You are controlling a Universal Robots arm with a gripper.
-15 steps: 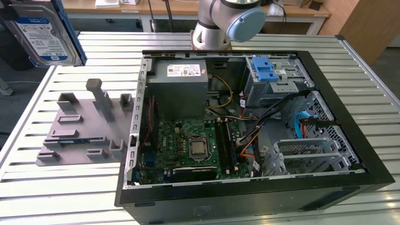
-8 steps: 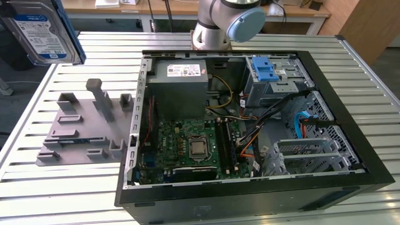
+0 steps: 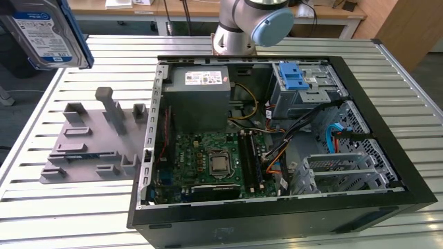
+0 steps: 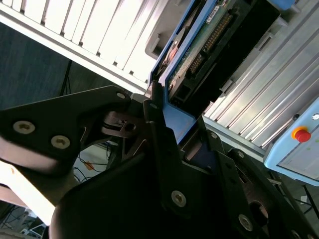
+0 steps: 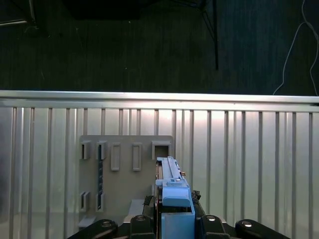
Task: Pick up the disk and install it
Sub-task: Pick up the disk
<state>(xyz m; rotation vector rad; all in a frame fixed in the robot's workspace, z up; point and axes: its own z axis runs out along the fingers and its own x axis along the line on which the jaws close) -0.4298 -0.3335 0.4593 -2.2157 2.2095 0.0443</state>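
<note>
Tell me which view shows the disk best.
The exterior view: the disk shows its labelled face and blue frame edge. The second wrist view shows a close slice of its circuit-board side; the first wrist view shows it edge-on, mostly the blue frame.

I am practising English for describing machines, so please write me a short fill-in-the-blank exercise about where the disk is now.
1. The fingers are ____ on the disk.
2. The disk's carrier frame is ____.
3. The disk is outside the computer case, toward the exterior view's ____.
4. The computer case lies on a slatted ____.
Missing words: shut; blue; left; table.
</note>
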